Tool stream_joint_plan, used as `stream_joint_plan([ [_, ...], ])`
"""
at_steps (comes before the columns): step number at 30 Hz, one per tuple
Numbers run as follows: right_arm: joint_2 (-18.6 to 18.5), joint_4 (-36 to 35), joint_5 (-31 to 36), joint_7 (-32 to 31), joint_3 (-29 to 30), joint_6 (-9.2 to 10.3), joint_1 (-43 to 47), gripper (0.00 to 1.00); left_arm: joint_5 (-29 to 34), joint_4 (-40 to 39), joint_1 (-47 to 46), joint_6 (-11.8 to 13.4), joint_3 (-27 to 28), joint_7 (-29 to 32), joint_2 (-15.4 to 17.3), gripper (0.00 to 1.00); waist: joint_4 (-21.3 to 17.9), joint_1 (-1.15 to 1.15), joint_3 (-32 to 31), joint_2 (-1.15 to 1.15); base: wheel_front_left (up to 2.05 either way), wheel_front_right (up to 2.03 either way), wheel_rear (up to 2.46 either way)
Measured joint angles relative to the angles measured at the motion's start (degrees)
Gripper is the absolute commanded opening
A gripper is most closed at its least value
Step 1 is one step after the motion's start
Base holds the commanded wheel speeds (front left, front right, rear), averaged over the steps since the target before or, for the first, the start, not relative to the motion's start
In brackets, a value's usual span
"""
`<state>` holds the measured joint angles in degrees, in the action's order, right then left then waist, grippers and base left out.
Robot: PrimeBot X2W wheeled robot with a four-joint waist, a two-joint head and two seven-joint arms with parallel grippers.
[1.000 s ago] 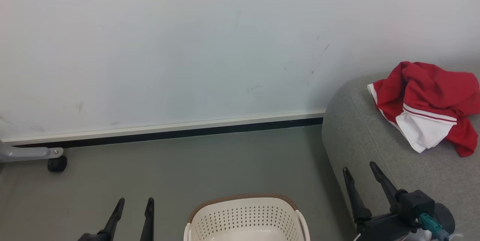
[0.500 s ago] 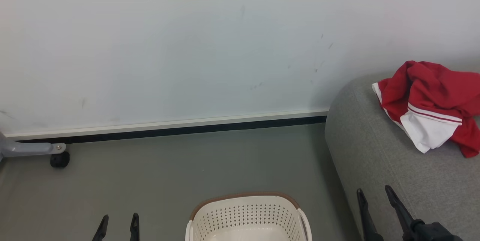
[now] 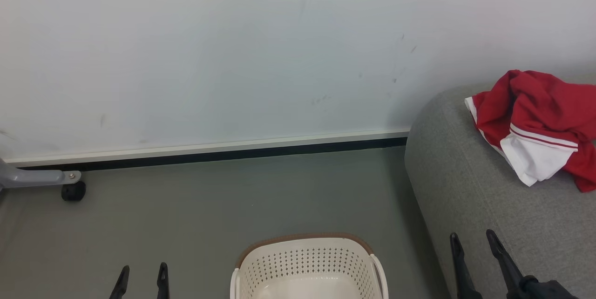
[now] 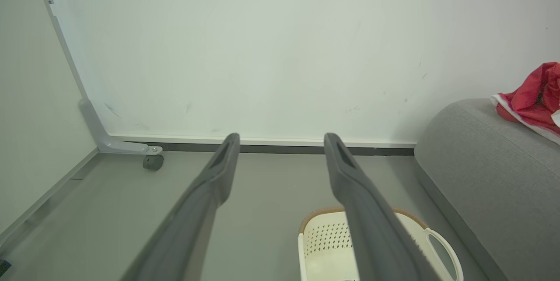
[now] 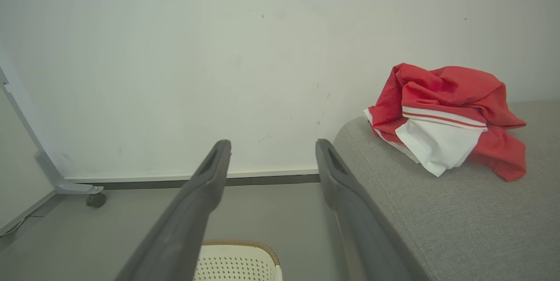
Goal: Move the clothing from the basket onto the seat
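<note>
The clothing [image 3: 535, 126] lies in a crumpled red heap on the seat [image 3: 465, 196], at about two o'clock in the head view, close to the seat's rounded end and near the wall [image 3: 233, 57]. A white panel crossed by thin red stripes folds over the front of the heap. The seat takes up the right side from two to five o'clock.

The basket [image 3: 307, 261] stands on the floor [image 3: 233, 196] at six o'clock, cut off by the bottom edge. Its brown rim curves over a perforated cream wall, and the part of its inside that shows is plain cream plastic. A strip of floor lies between it and the seat.

The left pincer [image 3: 144, 267] is at seven o'clock, over the floor left of the basket, its two dark fingers parted and holding nothing. The right pincer [image 3: 471, 234] is at five o'clock, in front of the seat's grey fabric and well below the clothing, likewise spread wide and empty. Whether it touches the fabric cannot be told.

At nine o'clock a grey metal leg [image 3: 32, 178] with a black caster [image 3: 73, 191] rests on the floor by the wall.
</note>
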<state>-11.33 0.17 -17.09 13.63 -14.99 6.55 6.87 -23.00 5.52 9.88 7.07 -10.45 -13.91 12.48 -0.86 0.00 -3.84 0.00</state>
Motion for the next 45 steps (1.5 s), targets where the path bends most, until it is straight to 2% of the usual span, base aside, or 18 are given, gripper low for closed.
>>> stream_joint_plan([
  [22,0.1,-2.3,0.2,-2.5,1.8,0.29,0.3,1.0,3.4,-0.6,0.0,0.0,1.0,1.3,-0.5,1.0,0.3,0.0,0.1,0.0,0.0,0.0,0.0],
  [23,0.2,-1.7,0.2,-2.5,1.6,0.26,0.5,0.0,3.3,-0.1,0.0,0.0,0.8,1.3,-0.7,0.0,0.3,0.0,0.1,0.0,0.0,0.0,0.0],
  [32,1.6,2.6,-1.0,-3.0,1.2,-0.01,2.7,0.0,2.2,3.9,1.1,-0.2,0.3,1.8,-2.6,0.0,0.3,0.0,0.2,0.0,0.0,0.0,0.0],
  [45,2.5,4.3,-9.9,-5.1,3.9,-1.54,1.8,0.0,-6.3,4.9,0.1,-1.8,2.3,4.3,-3.5,0.0,0.4,0.0,0.7,0.0,0.0,0.0,0.0],
])
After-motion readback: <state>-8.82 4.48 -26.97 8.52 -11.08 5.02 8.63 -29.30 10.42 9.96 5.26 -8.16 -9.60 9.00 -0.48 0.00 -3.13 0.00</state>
